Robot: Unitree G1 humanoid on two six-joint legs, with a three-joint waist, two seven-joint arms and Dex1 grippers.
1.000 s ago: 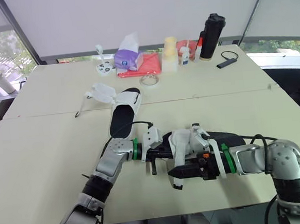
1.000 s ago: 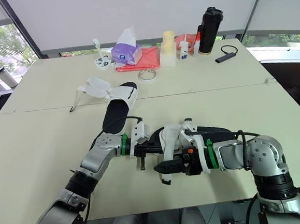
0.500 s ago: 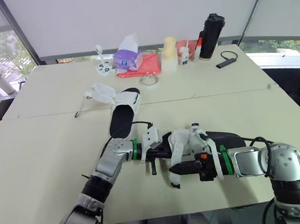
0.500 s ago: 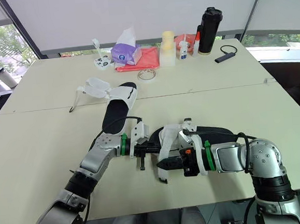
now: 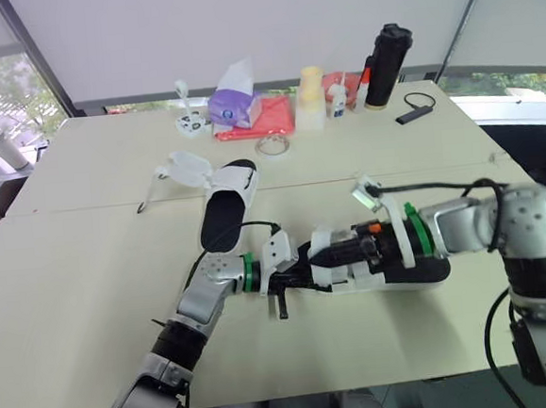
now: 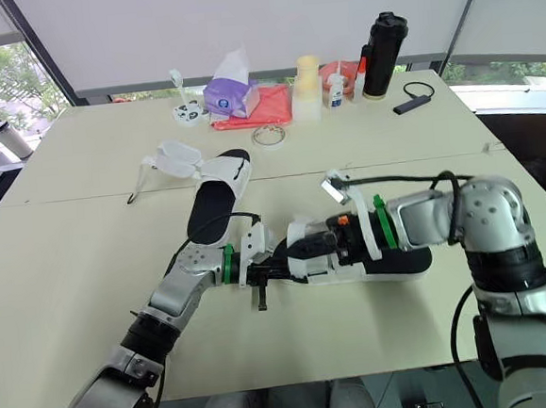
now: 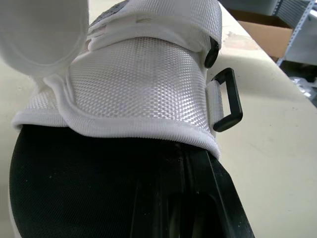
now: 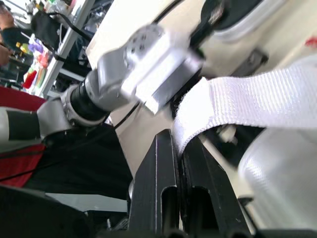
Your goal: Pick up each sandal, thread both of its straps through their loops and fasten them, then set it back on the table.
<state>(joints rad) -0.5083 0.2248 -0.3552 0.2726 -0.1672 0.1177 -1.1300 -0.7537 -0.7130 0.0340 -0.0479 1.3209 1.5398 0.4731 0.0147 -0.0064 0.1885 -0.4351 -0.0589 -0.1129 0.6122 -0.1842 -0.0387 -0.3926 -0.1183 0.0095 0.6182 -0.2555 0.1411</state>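
At lower centre of the head view, the near sandal (image 5: 406,275) rests on the beige desk (image 5: 71,277), a black rubbery sole under white woven webbing. The left pincer (image 5: 284,279) clamps its front edge. The right pincer (image 5: 321,255) pinches the coarse-weave strap (image 8: 257,99). A rectangular black plastic loop (image 7: 229,99) juts from the band. At upper centre, white tissue pokes from a purple tissue pack (image 5: 232,105).

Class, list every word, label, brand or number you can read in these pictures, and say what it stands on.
No text can be read.
Any print on the tissue pack is too blurred to read.
Any label on the small white bottle is too small to read.
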